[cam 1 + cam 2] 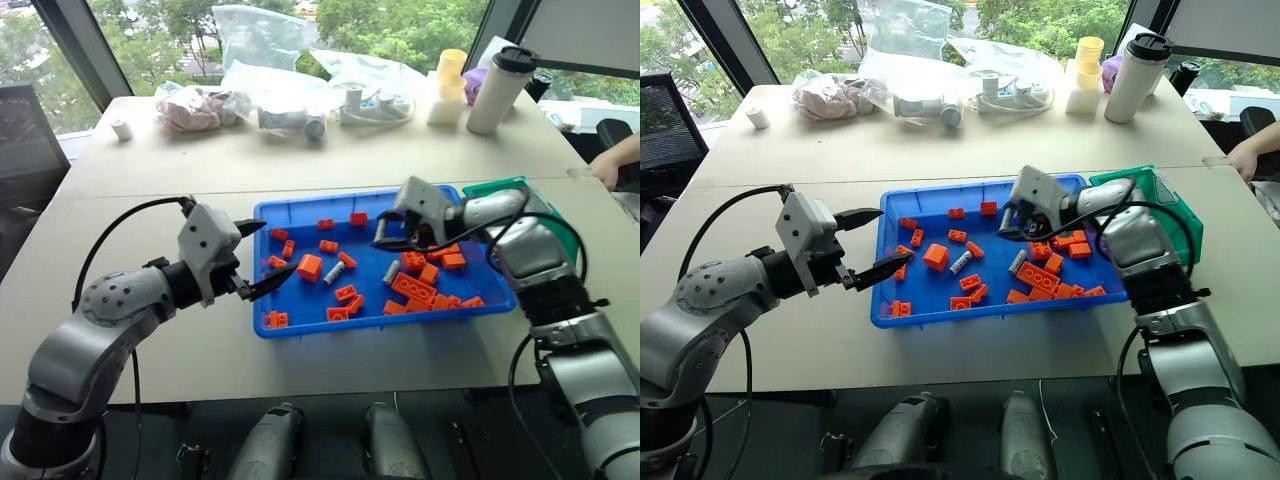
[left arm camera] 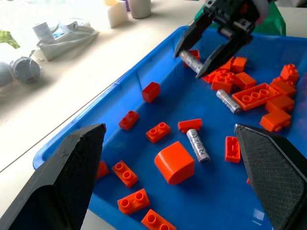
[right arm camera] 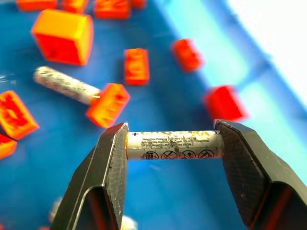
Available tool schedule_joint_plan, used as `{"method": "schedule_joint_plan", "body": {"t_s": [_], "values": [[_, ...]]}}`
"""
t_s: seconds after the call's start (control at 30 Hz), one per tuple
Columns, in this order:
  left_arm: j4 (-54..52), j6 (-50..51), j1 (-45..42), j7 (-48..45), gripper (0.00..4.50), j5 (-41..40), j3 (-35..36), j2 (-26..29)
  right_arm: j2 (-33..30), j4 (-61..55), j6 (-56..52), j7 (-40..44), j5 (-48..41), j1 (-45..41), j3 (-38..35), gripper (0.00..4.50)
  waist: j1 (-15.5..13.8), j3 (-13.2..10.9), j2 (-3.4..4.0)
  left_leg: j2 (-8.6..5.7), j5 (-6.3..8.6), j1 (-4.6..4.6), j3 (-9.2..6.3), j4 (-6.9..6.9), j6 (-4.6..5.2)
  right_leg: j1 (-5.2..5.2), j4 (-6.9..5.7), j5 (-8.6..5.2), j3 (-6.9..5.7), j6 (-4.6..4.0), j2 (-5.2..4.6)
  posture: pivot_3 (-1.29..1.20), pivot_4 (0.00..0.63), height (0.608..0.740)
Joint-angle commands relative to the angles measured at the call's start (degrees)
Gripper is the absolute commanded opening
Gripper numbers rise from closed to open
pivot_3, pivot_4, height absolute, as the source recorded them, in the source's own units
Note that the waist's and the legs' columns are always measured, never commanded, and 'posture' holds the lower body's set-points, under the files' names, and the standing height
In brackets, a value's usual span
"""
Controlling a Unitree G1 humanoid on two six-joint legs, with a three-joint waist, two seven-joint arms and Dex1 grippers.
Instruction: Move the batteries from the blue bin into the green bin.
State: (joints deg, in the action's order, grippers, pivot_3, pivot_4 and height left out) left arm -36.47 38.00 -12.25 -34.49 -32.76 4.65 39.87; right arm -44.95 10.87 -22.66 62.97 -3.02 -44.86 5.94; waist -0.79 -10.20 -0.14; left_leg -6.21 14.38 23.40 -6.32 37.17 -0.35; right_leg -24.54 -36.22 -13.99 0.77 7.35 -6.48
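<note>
Right gripper (image 3: 172,146) is clamped endwise on one silver-grey cylindrical battery (image 3: 174,145), jaws partly closed, one pad on each end cap, battery lifted clear above the floor of the large shallow bright blue plastic bin (image 1: 262,268), over its far right part. Left gripper (image 1: 262,258) is wide open and holds nothing, hovering at the blue bin's left rim, fingers apart and not touching it. Two more batteries lie loose on the bin floor: one (image 1: 334,273) near the centre beside the large orange block (image 1: 309,267), another (image 1: 391,272) further right against the pile of orange toy bricks (image 1: 425,278). Small teal-green plastic bin (image 1: 1175,215) sits on the desk (image 1: 150,180) just beside the blue bin's far right corner, partly hidden behind the right arm.
</note>
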Motion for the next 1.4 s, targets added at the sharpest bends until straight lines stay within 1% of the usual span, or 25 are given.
{"method": "schedule_joint_plan", "body": {"t_s": [0.03,0.1,0.2,0.37,0.5,0.53,0.57,0.6,0.63,0.7,0.77,0.83,0.93,1.0,1.1,1.17,1.27,1.4], "values": [[0.33,-1.85,-1.16,-1.26,4.5,0.88,-1.61,-0.53,-7.3,-2.0,-2.29,-1.01,-0.35,1.59,-6.47,2.21,0.06,0.02,-0.03,0.03,0.0,-0.02,0.0,-0.01,0.0,0.02,0.02,0.0,0.0,0.0,0.02,0.0,0.15,0.74],[1.08,-2.37,-1.47,-2.13,4.5,1.09,-2.48,-0.75,-10.97,0.13,-1.99,-1.75,0.31,2.93,-8.42,2.21,0.09,0.02,-0.03,0.05,0.01,-0.03,0.03,-0.02,0.01,0.04,0.03,0.0,0.0,0.0,0.01,0.0,0.15,0.74],[2.47,-3.21,-2.55,-3.12,4.5,1.67,-3.58,-1.15,-13.05,3.32,-0.34,-3.34,0.94,4.36,-9.07,2.21,0.58,0.02,-0.02,0.07,0.01,-0.06,0.1,-0.02,0.01,0.03,0.01,0.0,0.05,0.0,0.01,0.0,0.15,0.74],[3.95,-3.84,-3.63,-4.04,4.5,2.3,-3.9,-1.58,-13.27,7.28,0.35,-5.35,1.96,5.01,-8.01,2.21,1.48,0.01,-0.01,0.1,0.0,-0.08,0.11,-0.05,0.01,0.02,-0.03,0.0,0.07,0.0,0.03,0.0,0.15,0.74],[4.34,-4.23,-3.4,-4.68,4.5,2.76,-3.51,-1.46,-12.98,9.52,0.95,-6.27,2.43,4.45,-7.67,2.21,1.43,0.01,-0.01,0.1,0.0,-0.07,0.12,-0.05,0.01,0.01,-0.02,0.0,0.07,0.0,0.03,0.0,0.15,0.74],[4.37,-4.24,-3.45,-4.69,4.5,2.89,-3.54,-1.5,-13.07,9.78,0.95,-6.13,2.33,4.2,-7.68,3.24,1.42,0.01,-0.01,0.1,0.0,-0.07,0.11,-0.04,0.01,0.01,-0.02,0.0,0.07,0.0,0.03,0.0,0.15,0.74],[4.37,-4.26,-3.51,-4.64,4.5,3.0,-3.58,-1.53,-13.25,9.76,1.3,-5.99,2.32,4.05,-7.67,3.55,1.41,0.01,-0.01,0.09,0.0,-0.07,0.12,-0.04,0.01,0.01,-0.02,0.0,0.07,0.0,0.03,0.0,0.15,0.74],[4.37,-4.26,-3.54,-4.58,4.5,3.02,-3.58,-1.56,-13.35,9.71,1.47,-6.1,2.29,3.78,-7.76,4.09,1.38,0.01,-0.01,0.09,0.0,-0.07,0.12,-0.04,0.01,0.02,-0.02,0.0,0.07,0.0,0.03,0.0,0.15,0.74],[4.39,-4.26,-3.59,-4.51,4.5,3.07,-3.55,-1.6,-13.31,9.81,1.72,-6.62,2.4,3.16,-7.91,4.44,1.37,0.01,-0.01,0.08,0.0,-0.07,0.12,-0.04,0.01,0.02,-0.02,0.0,0.07,0.0,0.02,0.0,0.15,0.74],[4.33,-4.25,-3.54,-4.44,4.5,3.18,-3.49,-1.65,-13.12,9.25,1.69,-7.13,2.23,1.95,-8.08,4.44,1.39,0.01,-0.01,0.08,0.0,-0.07,0.12,-0.04,0.01,0.02,-0.02,0.0,0.07,0.0,0.02,0.0,0.15,0.74],[4.18,-4.22,-3.38,-4.38,4.5,3.3,-3.44,-1.63,-12.61,6.52,0.65,-5.84,0.37,1.17,-8.44,4.44,1.4,0.01,-0.01,0.08,0.0,-0.07,0.11,-0.04,0.01,0.02,-0.02,0.0,0.07,0.0,0.02,0.0,0.15,0.74],[4.15,-4.18,-3.39,-4.34,4.5,3.42,-3.41,-1.67,-11.37,2.31,-1.05,-3.89,-2.78,0.8,-8.95,4.44,1.54,0.01,-0.01,0.1,0.0,-0.07,0.11,-0.05,0.01,0.01,-0.02,0.0,0.07,0.0,0.04,0.0,0.15,0.74],[4.19,-4.09,-3.56,-4.29,4.5,3.51,-3.31,-1.77,-8.81,-4.35,-6.45,-2.05,-7.91,0.75,-8.94,4.44,1.6,0.01,-0.01,0.12,0.0,-0.07,0.1,-0.05,0.01,0.01,-0.02,0.0,0.07,0.0,0.05,0.0,0.15,0.74],[4.18,-4.06,-3.57,-4.26,4.5,3.59,-3.24,-1.75,-6.89,-9.63,-9.3,-1.25,-10.58,1.6,-7.87,4.44,1.42,0.01,-0.01,0.13,0.0,-0.06,0.08,-0.04,0.01,0.01,-0.02,0.0,0.07,0.0,0.04,0.0,0.15,0.74],[3.37,-3.56,-2.73,-3.44,4.5,3.39,-1.71,-1.4,2.05,-20.54,-16.48,-3.09,-15.23,5.39,-1.19,4.44,1.37,0.08,-0.13,0.11,0.0,-0.06,0.06,-0.02,0.01,0.03,-0.01,0.0,0.07,0.0,0.03,0.0,0.15,0.74],[2.99,-3.31,-2.22,-3.13,4.5,3.31,-0.82,-1.07,5.2,-24.81,-18.19,-3.86,-15.5,7.68,2.33,4.44,1.41,0.11,-0.18,0.16,0.0,-0.07,-0.02,-0.02,0.01,0.04,-0.02,0.0,0.08,0.0,0.01,0.0,0.15,0.74],[2.72,-3.14,-1.75,-3.26,4.5,3.44,-0.64,-0.55,7.95,-26.1,-19.12,-6.19,-13.46,9.27,6.68,4.44,0.96,0.09,-0.15,0.05,0.0,-0.01,-0.02,-0.01,0.0,-0.02,-0.03,0.0,0.07,0.0,-0.01,0.0,0.15,0.74],[2.79,-2.71,-1.74,-2.93,4.5,3.27,0.21,-0.17,10.39,-23.58,-18.46,-8.53,-10.68,9.62,11.51,4.44,0.36,0.1,-0.16,-0.01,0.0,-0.02,0.0,0.08,0.01,0.03,-0.02,0.02,0.06,0.0,-0.01,0.0,0.15,0.74]]}}
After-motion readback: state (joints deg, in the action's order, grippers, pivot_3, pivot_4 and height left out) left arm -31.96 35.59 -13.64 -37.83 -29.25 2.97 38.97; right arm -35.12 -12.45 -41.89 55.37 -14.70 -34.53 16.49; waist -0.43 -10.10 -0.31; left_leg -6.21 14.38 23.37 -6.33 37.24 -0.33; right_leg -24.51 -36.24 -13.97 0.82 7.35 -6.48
